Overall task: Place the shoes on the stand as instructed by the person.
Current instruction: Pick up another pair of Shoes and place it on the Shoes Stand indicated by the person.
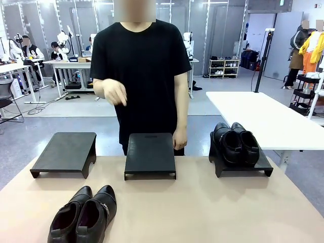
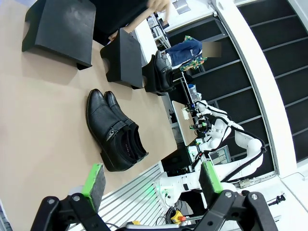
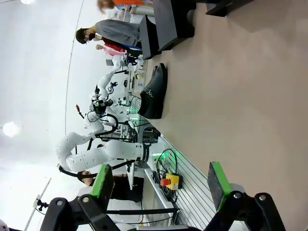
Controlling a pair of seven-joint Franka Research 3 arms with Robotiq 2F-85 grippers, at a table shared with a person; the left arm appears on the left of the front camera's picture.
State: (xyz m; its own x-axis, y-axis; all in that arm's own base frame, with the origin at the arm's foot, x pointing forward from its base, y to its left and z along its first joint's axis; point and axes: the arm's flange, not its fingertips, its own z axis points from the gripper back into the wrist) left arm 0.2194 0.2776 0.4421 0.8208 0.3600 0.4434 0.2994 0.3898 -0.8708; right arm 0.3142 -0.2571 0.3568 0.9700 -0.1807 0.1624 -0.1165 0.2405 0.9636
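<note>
- Left gripper (image 2: 151, 179) hangs above the table (image 1: 202, 212) with its green-padded fingers spread wide and nothing between them. Its camera looks down on the loose pair (image 2: 115, 131), which suits a pick from that side.
- Right gripper (image 3: 160, 180) is likewise spread and empty, held over bare tabletop well apart from any shoe. It looks parked out of the way.
- Loose pair: on the tabletop near the robot's edge, toward its left, the two shoes side by side and touching, toes toward the stands. It is within easy reach and on no stand yet.
- Beyond it, three black stands form a row. The left stand (image 1: 65, 152) and the middle stand (image 1: 150, 153) are bare, so either could take the pair.
- The right stand (image 1: 263, 166) already carries the second pair (image 1: 236, 143), set side by side, so about half the job looks done.
- At the far side stands the person (image 1: 142, 76). The raised hand (image 1: 115, 92), fingers drooping, hovers over the gap between the left and middle stands.
- That hand reads as an instruction taking shape, though which stand it means I cannot tell. The other hand (image 1: 179, 137) hangs beside the middle stand's far corner.
- Both arms holding back fits waiting for that signal. Picking before it is clear risks the wrong stand.
</note>
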